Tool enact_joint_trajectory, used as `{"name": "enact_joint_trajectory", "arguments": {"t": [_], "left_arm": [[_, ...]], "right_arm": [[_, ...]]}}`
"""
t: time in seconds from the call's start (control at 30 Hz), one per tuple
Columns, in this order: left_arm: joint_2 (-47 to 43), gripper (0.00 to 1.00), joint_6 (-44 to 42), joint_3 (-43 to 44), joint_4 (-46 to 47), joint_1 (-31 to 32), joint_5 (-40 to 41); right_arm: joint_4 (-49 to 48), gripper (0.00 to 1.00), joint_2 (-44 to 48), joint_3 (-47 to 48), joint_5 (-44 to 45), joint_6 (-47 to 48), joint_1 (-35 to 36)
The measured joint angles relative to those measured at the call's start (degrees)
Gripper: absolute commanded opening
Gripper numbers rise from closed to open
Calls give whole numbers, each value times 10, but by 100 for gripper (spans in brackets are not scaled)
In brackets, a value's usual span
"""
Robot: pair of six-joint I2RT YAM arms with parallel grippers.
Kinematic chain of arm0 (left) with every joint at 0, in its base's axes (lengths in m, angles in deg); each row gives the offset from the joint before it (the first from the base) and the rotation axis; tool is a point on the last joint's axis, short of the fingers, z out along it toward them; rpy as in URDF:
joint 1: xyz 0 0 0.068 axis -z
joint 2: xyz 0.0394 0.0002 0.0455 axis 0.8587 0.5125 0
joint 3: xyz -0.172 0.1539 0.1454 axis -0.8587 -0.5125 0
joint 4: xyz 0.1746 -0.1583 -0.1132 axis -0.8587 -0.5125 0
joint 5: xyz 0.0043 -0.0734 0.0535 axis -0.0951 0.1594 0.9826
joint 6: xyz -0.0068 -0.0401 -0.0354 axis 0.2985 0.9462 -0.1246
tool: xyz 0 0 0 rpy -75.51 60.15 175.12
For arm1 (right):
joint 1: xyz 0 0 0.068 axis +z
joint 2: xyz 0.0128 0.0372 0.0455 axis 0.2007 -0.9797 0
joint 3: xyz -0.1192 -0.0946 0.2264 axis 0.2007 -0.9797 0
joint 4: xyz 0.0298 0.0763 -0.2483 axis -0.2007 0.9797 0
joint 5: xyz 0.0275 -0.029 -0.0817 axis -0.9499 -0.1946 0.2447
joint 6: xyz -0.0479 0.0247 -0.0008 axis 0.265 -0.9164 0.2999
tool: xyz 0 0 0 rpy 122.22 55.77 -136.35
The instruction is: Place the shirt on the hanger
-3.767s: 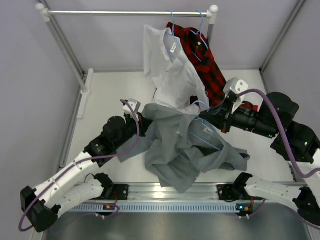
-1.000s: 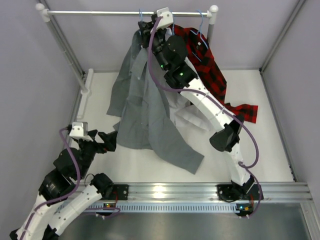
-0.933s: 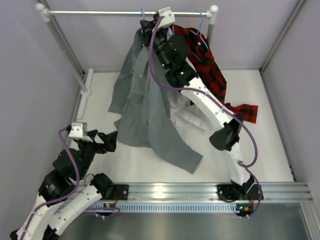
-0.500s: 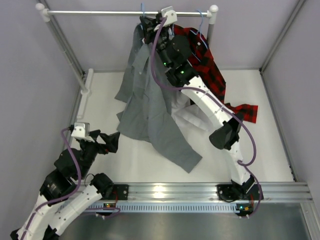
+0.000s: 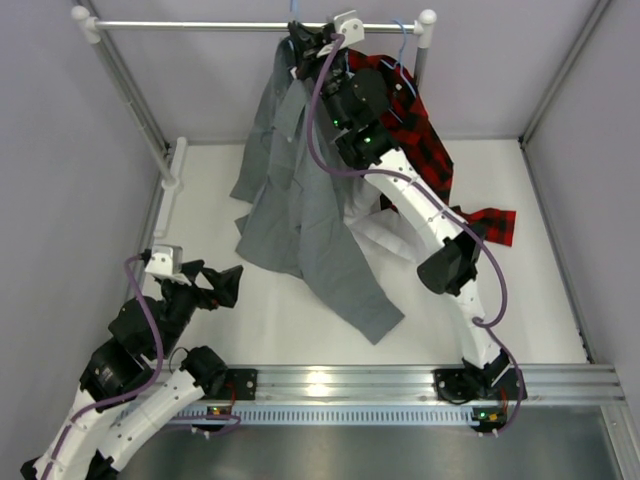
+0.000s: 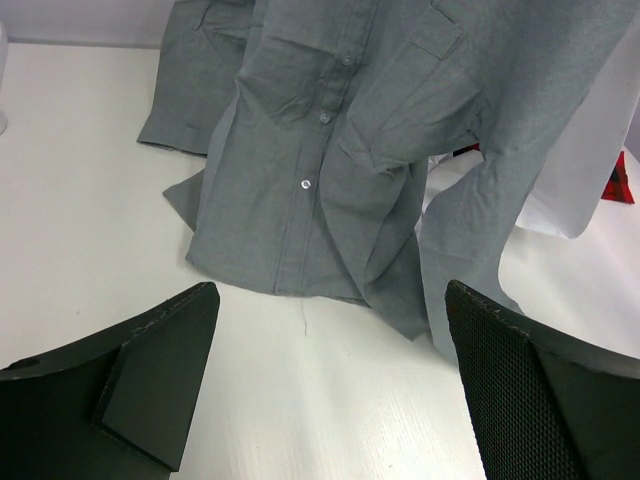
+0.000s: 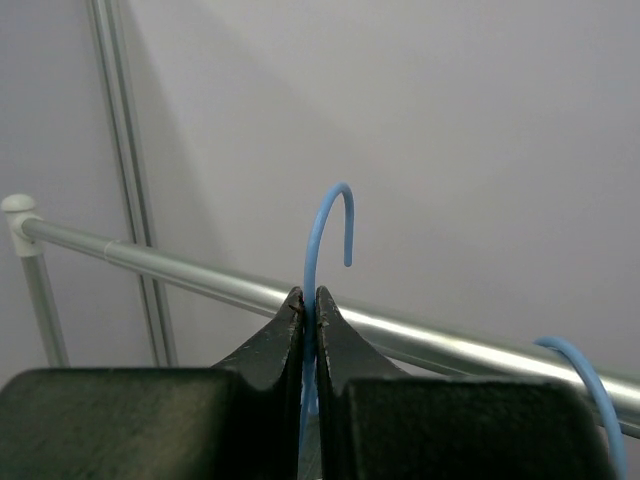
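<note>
The grey shirt (image 5: 300, 200) hangs from the top by the rail, and its lower tail trails onto the white table. It fills the upper part of the left wrist view (image 6: 330, 150). My right gripper (image 5: 302, 45) is raised at the shirt's collar, and in the right wrist view it (image 7: 309, 295) is shut on the stem of the light-blue hanger (image 7: 325, 215). The hook stands up in front of the rail. The hanger's body is hidden under the fabric. My left gripper (image 5: 225, 283) stands open and empty low on the left, its jaws (image 6: 330, 287) just short of the shirt's hem.
A metal clothes rail (image 5: 200, 25) (image 7: 150, 260) spans the back on two posts. A red-and-black plaid shirt (image 5: 420, 140) hangs at its right end, and a second blue hook (image 7: 590, 370) shows there. A white shirt (image 5: 385, 235) (image 6: 590, 170) lies behind the grey one.
My right arm has lifted the hanger and grey shirt a little higher towards the rail. The left arm has moved away to the left and opened its gripper.
</note>
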Motion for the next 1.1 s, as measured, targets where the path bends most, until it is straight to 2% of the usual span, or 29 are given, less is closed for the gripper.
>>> {"name": "enact_joint_trajectory", "arguments": {"t": [0.27,1.1], "left_arm": [[0,98,-2,0,0,0,-9],[0,98,-2,-1,0,0,-15]], "right_arm": [[-13,0,-19,4,-15,-9,-24],[-38,0,-51,2,-17,-5,-12]]}}
